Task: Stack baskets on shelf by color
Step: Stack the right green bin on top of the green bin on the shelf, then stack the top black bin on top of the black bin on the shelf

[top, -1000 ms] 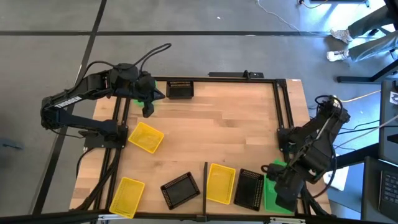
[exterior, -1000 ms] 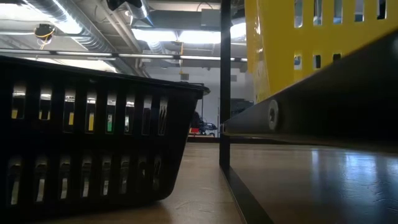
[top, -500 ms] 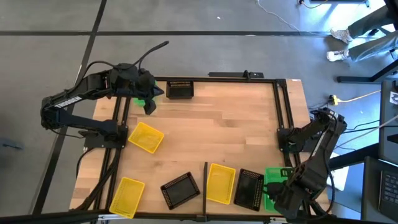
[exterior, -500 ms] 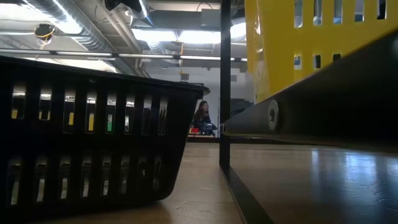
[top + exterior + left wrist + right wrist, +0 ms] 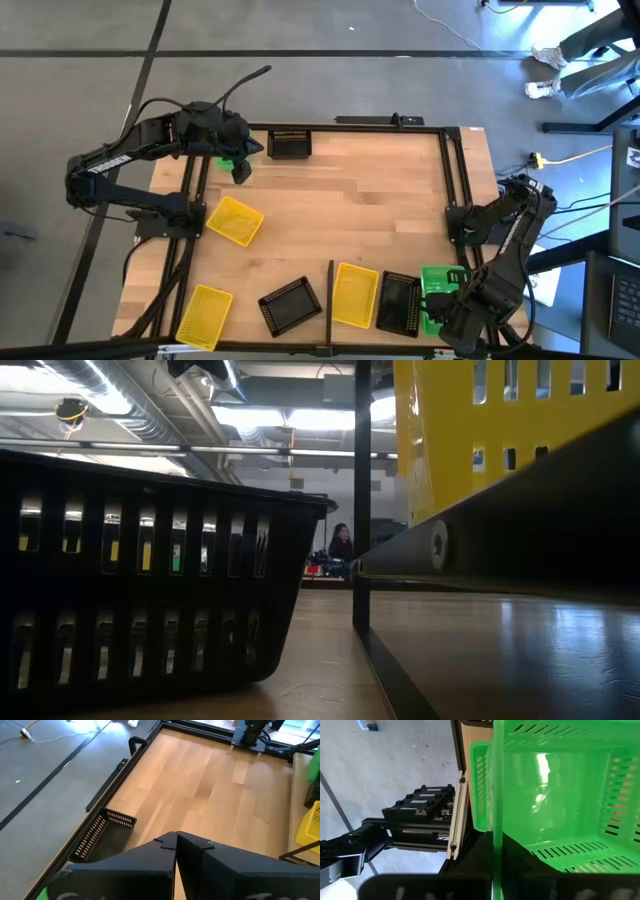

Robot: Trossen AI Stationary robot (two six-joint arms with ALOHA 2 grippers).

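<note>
My right gripper (image 5: 495, 845) is at the table's near right corner and is shut on a green basket (image 5: 438, 288). That basket is beside a black basket (image 5: 402, 300) and a yellow one (image 5: 353, 295), right of the shelf's black bar (image 5: 330, 290). In the low view the yellow basket (image 5: 500, 420) sits on the shelf (image 5: 520, 510). My left gripper (image 5: 240, 170) hovers shut at the far left corner, above another green basket (image 5: 222, 160) that the arm mostly hides. Other baskets lie on the planks: black (image 5: 290, 143), yellow (image 5: 235, 220), yellow (image 5: 205, 315) and black (image 5: 290, 305). My right gripper pinches one lattice wall of the green basket (image 5: 496, 795), one finger inside the basket and one outside. The basket's open side faces the wrist camera. The arm covers its underside, so whether it rests on the shelf does not show. My left gripper: I cannot tell whether it touches the green basket (image 5: 42, 894) under it.
A black frame (image 5: 455, 180) borders the tabletop on its right, left and far sides. The middle of the planks (image 5: 350, 200) is bare. In the low view a black basket (image 5: 150, 580) fills the left foreground and a black post (image 5: 362, 490) stands beside it. A person sits far behind.
My right arm has swung toward the near edge. It has kept the green basket about where it was, beside the black basket. My left gripper stays shut at the far left corner.
</note>
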